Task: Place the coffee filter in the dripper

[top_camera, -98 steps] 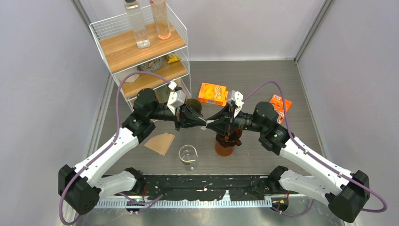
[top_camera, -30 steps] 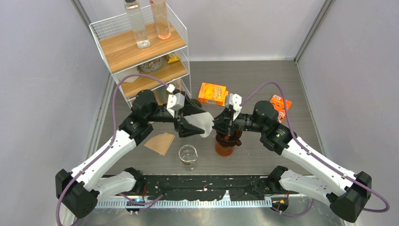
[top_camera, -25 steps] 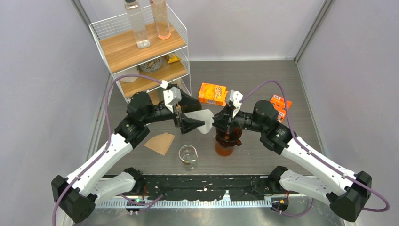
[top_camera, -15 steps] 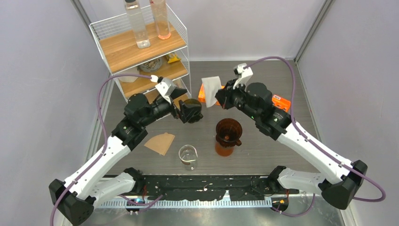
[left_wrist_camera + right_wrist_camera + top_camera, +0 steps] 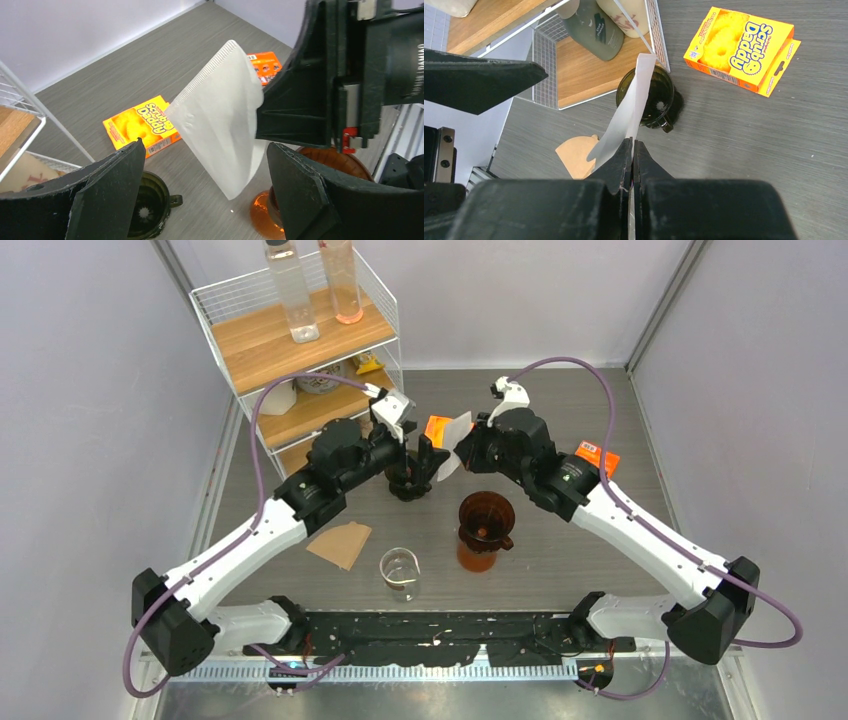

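A white coffee filter (image 5: 455,438) hangs in the air, pinched along one edge by my shut right gripper (image 5: 468,447). The right wrist view shows the filter (image 5: 629,112) edge-on, rising from the closed fingertips (image 5: 631,143). My left gripper (image 5: 421,462) is wide open just left of it. In the left wrist view the filter (image 5: 220,125) hangs ahead, between the spread fingers (image 5: 120,175), touching neither. The amber dripper (image 5: 485,520) stands on the table, nearer than both grippers, with nothing in it. Its rim (image 5: 327,156) shows low right in the left wrist view.
A dark green dripper-like cup (image 5: 408,480) sits under the left gripper. A brown paper filter (image 5: 340,543) and a glass beaker (image 5: 400,570) lie nearer the bases. An orange sponge box (image 5: 741,50), another orange pack (image 5: 597,458) and the wire shelf (image 5: 300,350) stand behind.
My left gripper let go of the filter and opened wide. The right arm moved the filter toward the back; the left arm followed.
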Controlling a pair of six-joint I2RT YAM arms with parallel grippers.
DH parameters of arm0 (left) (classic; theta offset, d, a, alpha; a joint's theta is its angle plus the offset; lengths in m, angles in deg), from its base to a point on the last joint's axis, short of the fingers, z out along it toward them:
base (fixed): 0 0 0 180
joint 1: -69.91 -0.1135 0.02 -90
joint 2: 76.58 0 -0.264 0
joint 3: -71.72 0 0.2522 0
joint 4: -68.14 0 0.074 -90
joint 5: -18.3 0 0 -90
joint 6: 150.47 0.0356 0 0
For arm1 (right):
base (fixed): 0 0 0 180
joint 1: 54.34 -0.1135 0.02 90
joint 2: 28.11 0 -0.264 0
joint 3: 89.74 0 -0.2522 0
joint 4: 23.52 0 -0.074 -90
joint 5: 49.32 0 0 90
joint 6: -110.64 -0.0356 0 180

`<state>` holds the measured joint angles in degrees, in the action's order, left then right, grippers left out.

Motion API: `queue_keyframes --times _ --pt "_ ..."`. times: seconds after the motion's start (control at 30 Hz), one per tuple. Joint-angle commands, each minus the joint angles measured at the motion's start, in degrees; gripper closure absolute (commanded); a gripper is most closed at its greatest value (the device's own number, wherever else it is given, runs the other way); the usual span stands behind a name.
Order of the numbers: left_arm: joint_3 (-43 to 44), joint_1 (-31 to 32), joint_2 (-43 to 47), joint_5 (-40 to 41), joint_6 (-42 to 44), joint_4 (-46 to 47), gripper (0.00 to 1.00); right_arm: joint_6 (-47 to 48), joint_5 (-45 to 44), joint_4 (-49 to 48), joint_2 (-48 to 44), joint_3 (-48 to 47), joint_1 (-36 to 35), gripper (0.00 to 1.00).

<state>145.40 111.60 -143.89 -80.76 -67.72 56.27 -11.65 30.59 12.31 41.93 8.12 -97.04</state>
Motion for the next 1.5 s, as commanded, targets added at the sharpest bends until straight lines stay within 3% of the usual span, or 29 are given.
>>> queue_keyframes --times 0.0,0.2,0.4,0.8,1.07,1.47 --pt "2.81 1.04 -1.53 3.38 1.24 0.84 0.0 -1.53 -0.38 -0.09 -0.29 -3.57 -0.37 0.95" --pt "4.74 3.55 -4.18 8.39 3.55 -1.45 0.0 -1.57 1.89 0.51 1.75 -4.83 -0.37 0.95" --pt "6.26 5.03 -5.51 21.73 4.42 -1.75 0.0 -0.31 3.24 0.66 1.99 -4.86 -0.37 0.95" --pt "8.16 7.18 -8.0 28.8 6.21 -3.14 0.06 3.04 3.51 1.63 2.61 -6.01 -0.78 0.95" --pt "9.92 7.44 -9.49 24.55 5.78 -4.82 0.17 5.2 3.87 1.76 2.63 -5.9 -1.07 0.95" --pt "12.8 7.44 -12.57 26.2 4.53 -7.89 0.35 6.46 3.69 0.48 1.14 -5.05 -1.07 0.95"
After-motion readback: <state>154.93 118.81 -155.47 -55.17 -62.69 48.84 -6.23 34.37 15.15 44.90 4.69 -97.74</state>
